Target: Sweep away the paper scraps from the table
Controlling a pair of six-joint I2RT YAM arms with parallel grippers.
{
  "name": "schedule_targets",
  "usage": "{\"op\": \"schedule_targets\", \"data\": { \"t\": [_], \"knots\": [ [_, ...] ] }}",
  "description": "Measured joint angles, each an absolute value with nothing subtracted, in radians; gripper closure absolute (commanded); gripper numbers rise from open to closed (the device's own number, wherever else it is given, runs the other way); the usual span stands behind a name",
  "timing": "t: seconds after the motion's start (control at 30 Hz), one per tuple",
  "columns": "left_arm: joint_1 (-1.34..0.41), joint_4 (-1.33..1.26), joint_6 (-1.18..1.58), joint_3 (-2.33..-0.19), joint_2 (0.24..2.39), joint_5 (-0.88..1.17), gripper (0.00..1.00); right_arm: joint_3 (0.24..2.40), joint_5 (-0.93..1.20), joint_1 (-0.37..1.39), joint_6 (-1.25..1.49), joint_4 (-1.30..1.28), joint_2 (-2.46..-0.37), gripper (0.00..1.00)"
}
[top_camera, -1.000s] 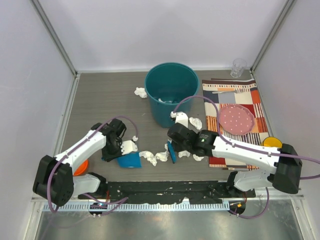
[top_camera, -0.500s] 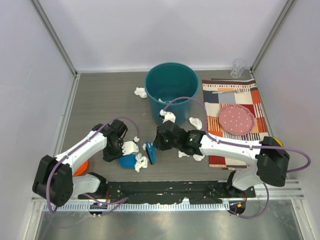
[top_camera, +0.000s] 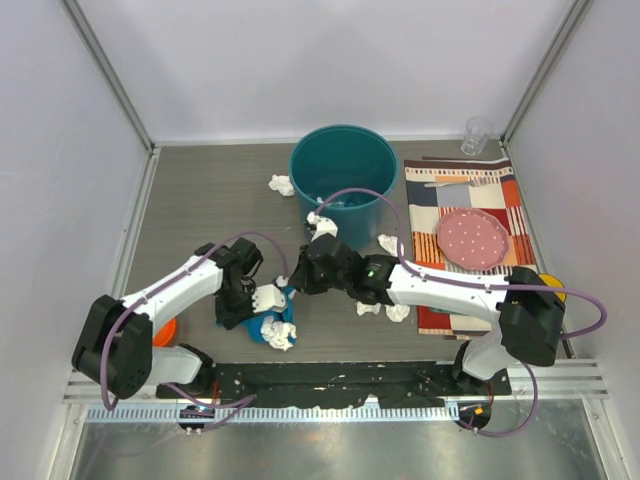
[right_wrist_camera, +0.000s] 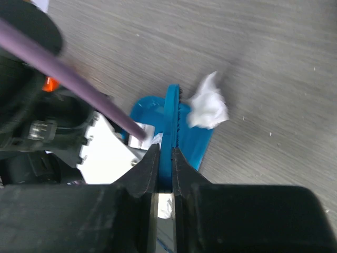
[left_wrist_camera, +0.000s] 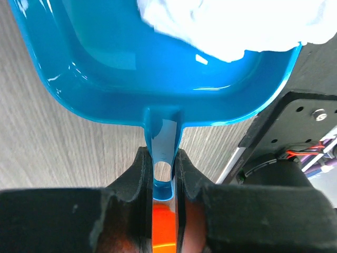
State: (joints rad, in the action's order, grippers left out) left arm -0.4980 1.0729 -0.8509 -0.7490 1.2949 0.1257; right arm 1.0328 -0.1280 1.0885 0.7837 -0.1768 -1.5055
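On the grey counter (top_camera: pixel 200 200), before the teal bin (top_camera: pixel 343 185), left hand (left_wrist_camera: pixel 162 174) clamps the blue dustpan (left_wrist_camera: pixel 105 63) handle. Right hand (right_wrist_camera: pixel 165 168) grips a brush (right_wrist_camera: pixel 171 121), seemingly touching the pan. Paper scraps (top_camera: pixel 280 336) lie in the pan, others loose near the bin.

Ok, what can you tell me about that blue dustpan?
The dustpan is shiny blue plastic, a shallow tray with raised walls and a short handle with a hole. The left gripper is shut on that handle. The dustpan rests on the table near the front edge, and white paper scraps sit inside it.
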Motion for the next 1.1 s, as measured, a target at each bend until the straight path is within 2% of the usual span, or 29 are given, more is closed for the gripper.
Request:
{"op": "schedule_targets", "data": {
  "t": [0.23,0.47,0.8,1.1],
  "knots": [
    [-0.496,1.066,-0.838,-0.773,1.341,0.201,1.00,1.132,-0.141,1.067,0.734,-0.231,-1.518,0.99],
    [-0.479,1.040,-0.843,-0.775,1.341,0.270,1.00,1.142,-0.182,1.065,0.702,-0.286,-1.496,0.99],
    [-0.443,1.019,-0.845,-0.798,1.337,0.379,1.00,1.187,-0.320,1.058,0.609,-0.433,-1.292,0.99],
    [-0.442,1.004,-0.842,-0.799,1.321,0.341,1.00,1.188,-0.383,1.056,0.578,-0.513,-1.234,0.99]
  ]
}}
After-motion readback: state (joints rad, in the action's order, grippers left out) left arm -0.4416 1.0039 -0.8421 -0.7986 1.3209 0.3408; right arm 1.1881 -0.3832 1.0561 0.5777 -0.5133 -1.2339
